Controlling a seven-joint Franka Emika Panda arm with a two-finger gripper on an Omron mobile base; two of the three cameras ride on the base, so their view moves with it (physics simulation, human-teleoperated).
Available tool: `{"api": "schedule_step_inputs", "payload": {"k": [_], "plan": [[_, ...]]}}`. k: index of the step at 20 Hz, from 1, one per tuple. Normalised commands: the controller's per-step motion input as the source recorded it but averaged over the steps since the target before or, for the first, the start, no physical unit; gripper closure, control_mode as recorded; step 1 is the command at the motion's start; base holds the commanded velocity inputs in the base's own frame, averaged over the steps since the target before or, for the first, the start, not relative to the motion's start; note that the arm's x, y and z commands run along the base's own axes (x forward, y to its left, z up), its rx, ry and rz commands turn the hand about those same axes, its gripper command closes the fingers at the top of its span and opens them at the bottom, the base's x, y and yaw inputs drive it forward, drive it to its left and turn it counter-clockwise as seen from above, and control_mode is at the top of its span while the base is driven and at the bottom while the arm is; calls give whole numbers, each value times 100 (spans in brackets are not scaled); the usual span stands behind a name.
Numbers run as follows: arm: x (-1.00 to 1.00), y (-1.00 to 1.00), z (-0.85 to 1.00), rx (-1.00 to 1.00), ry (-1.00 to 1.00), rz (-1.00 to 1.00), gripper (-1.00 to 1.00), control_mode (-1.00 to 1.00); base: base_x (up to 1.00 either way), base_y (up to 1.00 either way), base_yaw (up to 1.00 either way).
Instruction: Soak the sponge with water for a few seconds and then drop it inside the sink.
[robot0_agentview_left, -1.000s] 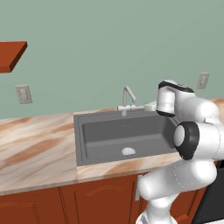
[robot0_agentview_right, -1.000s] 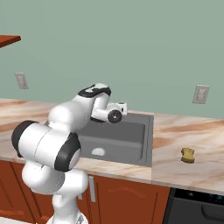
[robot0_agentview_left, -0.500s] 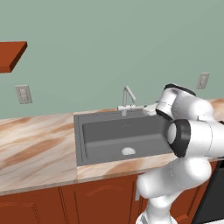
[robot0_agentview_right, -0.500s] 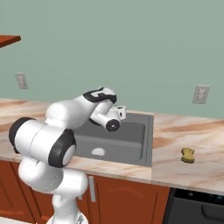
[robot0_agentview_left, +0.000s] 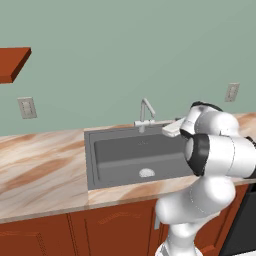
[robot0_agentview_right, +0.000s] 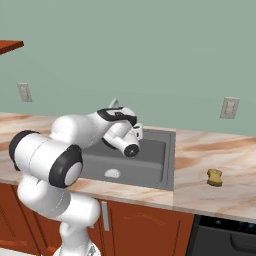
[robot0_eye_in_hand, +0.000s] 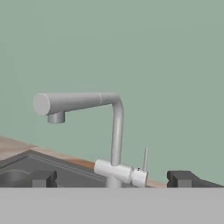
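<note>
Gripper (robot0_eye_in_hand: 112, 178) spread wide, holding nothing, above sink (robot0_agentview_right: 169, 165) back rim, facing faucet (robot0_eye_in_hand: 83, 105). Sponge (robot0_agentview_right: 214, 177) on counter (robot0_agentview_right: 220, 195), right of sink.

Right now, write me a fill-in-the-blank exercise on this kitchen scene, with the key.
1. The sponge lies on the ____, right of the sink.
2. From the faucet spout, ____ water runs.
3. The pincer faces the faucet with its jaws ____.
4. The drain sits in the sink's ____.

Missing words: counter; no; open; bottom
</note>
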Motion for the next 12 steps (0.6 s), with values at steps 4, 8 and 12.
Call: {"api": "schedule_step_inputs", "payload": {"k": [4, 8, 12], "plan": [[0, 0, 1, 0, -3, 11, -100, -100, 0, 0, 0], [2, 0, 2, 0, 0, 8, -100, -100, 0, 0, 0], [21, 0, 0, 0, 0, 1, -100, -100, 0, 0, 0]]}}
